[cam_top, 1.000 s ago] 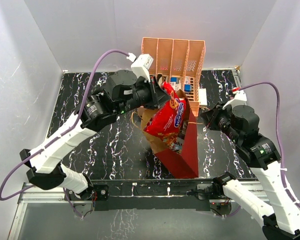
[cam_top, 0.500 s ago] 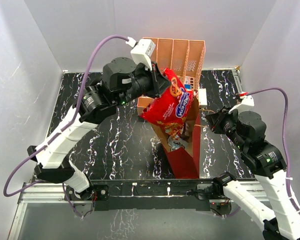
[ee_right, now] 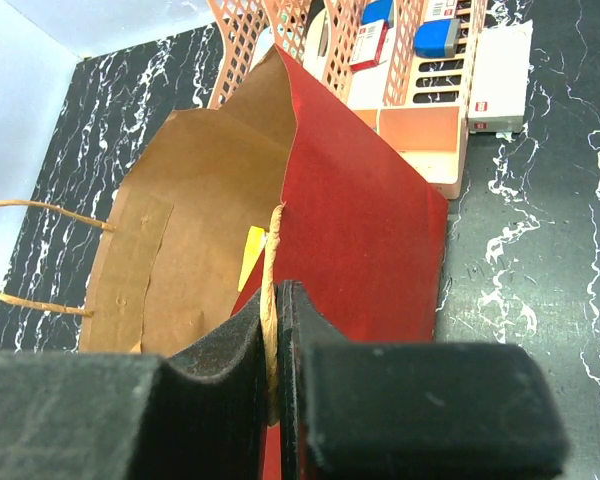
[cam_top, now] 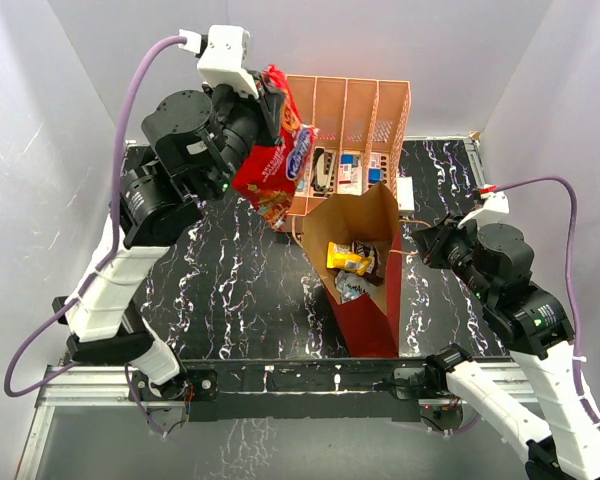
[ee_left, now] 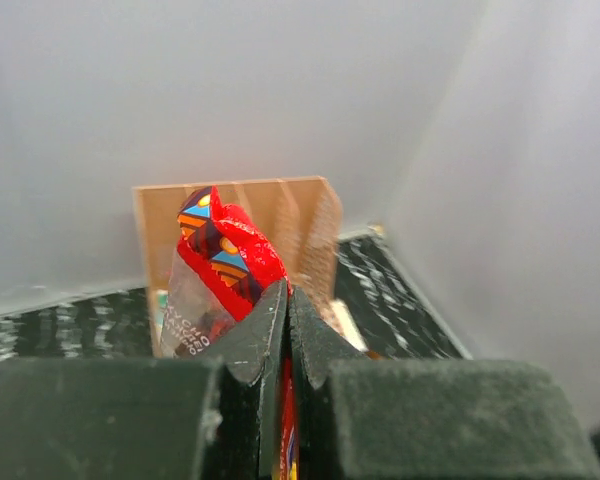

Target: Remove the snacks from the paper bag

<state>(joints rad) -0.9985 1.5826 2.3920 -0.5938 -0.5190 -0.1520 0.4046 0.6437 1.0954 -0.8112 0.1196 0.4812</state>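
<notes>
The left gripper point(cam_top: 262, 98) is pinching the crinkly red cookie bag point(cam_top: 277, 165) by its top seam, dangling it high (outside the paper bag point(cam_top: 373, 310)). The right gripper point(ee_right: 275, 300) is clamping a thin twine handle point(ee_right: 271, 250). Small glossy packets point(cam_top: 348, 262) are lying in the kraft-lined bag.

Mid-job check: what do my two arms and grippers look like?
The left arm and right arm have white shells and black round joints. A purple cable runs to each wrist. The left gripper and right gripper are matte black, fingers tapering to wedges.
</notes>
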